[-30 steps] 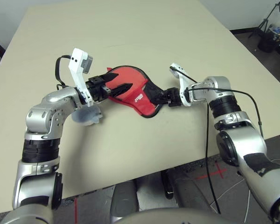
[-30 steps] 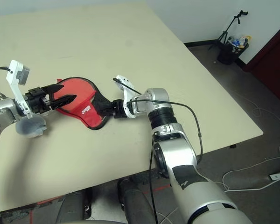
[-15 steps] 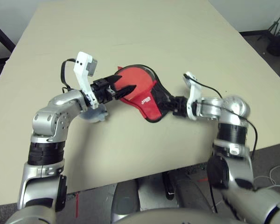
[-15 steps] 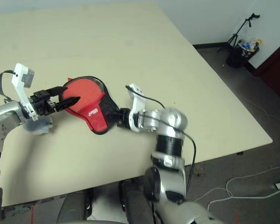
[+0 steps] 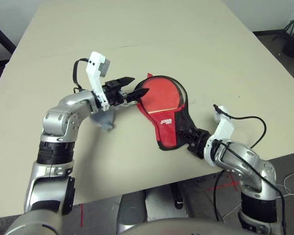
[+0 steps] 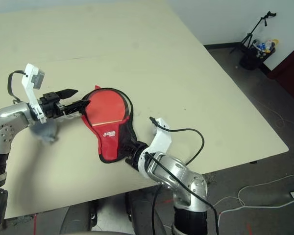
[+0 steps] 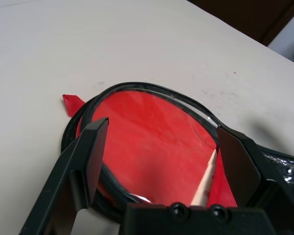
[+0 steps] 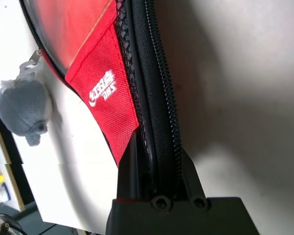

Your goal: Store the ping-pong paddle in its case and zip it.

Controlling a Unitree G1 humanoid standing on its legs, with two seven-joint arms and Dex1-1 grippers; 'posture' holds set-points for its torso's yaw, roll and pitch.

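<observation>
Head views: case (image 5: 167,108) flat on table (image 5: 186,44), round end toward far-left, narrow end toward near edge. Red paddle face seen through clear side, so paddle (image 6: 108,106) inside case. Left gripper (image 5: 132,88) fingers spread wide, hanging at round end of case, tips at its rim; contact hard to judge. Right gripper (image 5: 190,139) clamped shut on narrow end of case, near table's front edge. Grey charm (image 5: 104,119) on table just beside left forearm, partly hidden under it.

Left wrist view: two black fingers (image 7: 83,161) wide apart, round end of case (image 7: 152,147) between and beyond them. Red face under clear plastic, black piping round it, light wooden strip running toward the neck. Small red tab (image 7: 71,104) sticking out past the rim.

Right wrist view: fingers (image 8: 137,161) closed tight on black zip edge of case (image 8: 152,98). Red panel with white logo just beside. Charm (image 8: 23,110) on its cord, lying on table beside case.
</observation>
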